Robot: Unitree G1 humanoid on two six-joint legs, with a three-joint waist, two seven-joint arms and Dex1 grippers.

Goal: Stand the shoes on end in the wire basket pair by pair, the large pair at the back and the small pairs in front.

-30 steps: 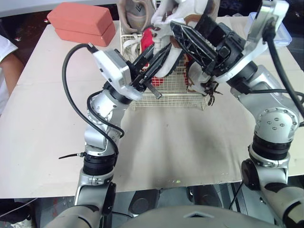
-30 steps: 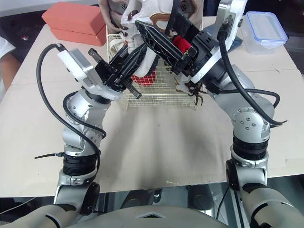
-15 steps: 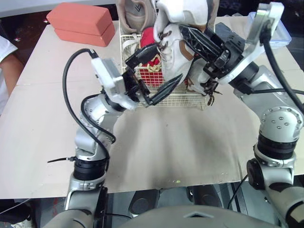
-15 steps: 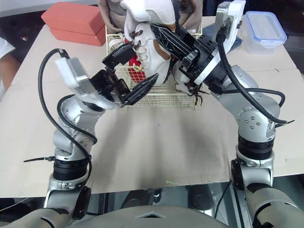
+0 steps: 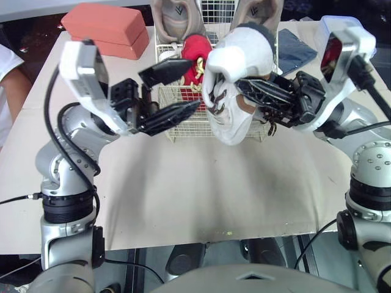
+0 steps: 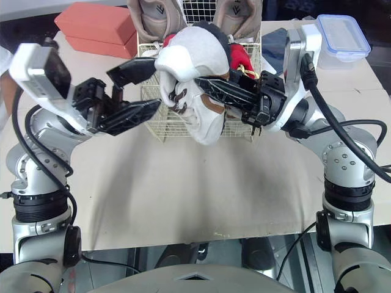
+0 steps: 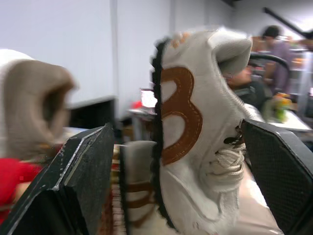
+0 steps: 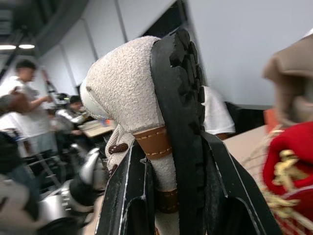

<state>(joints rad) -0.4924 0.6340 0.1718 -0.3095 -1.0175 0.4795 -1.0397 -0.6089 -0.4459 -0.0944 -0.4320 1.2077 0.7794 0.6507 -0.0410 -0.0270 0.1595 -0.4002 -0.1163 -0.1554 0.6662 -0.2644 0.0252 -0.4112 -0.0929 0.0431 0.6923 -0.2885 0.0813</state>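
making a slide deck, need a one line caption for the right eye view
Right gripper holds a white shoe on end at the wire basket; the left gripper is open beside it.

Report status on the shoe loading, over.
Right hand shut on white shoe, at front of wire basket. Left hand open, empty, alongside. Beige pair and red shoes in basket.

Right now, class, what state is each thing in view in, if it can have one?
Left pincer, open and empty.
White suede shoe with brown trim, gripped, held in the air.
Right pincer, shut on that shoe.
Cream wire basket, partly filled.
Large beige shoes, on end at the basket's back.
Small red shoes, inside the basket.
Clear plastic box with blue lid, closed.
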